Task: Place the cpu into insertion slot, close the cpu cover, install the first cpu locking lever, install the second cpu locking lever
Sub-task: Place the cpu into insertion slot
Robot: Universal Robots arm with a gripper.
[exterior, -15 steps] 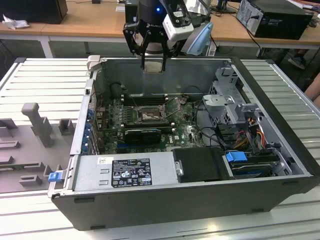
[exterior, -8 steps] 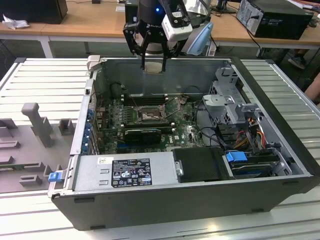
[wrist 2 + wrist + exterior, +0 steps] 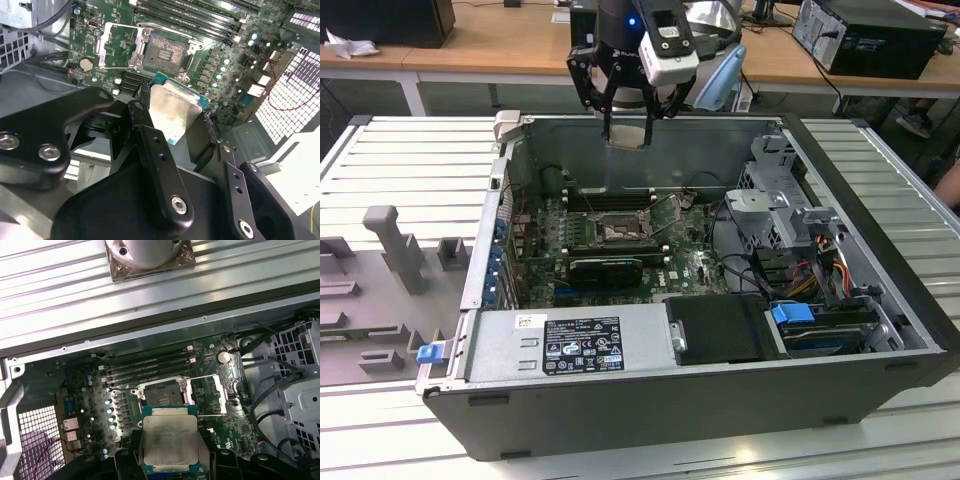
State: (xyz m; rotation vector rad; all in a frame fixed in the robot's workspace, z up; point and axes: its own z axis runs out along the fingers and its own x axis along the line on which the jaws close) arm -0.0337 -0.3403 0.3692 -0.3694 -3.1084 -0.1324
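Wooden desks stand behind a ribbed grey metal worktable.

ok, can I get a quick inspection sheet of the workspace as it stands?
Surface: slatted metal table, with an open computer case lying on it.
Job's things: cpu held above the case, not seated; insertion slot empty; cpu cover flipped open.
Clutter: grey fixture blocks on the table at the exterior view's left.
Gripper: gripper shut on the cpu.
Cables: coloured wire bundle inside the case, away from the slot.
Surroundings: wooden desks behind, with another computer.
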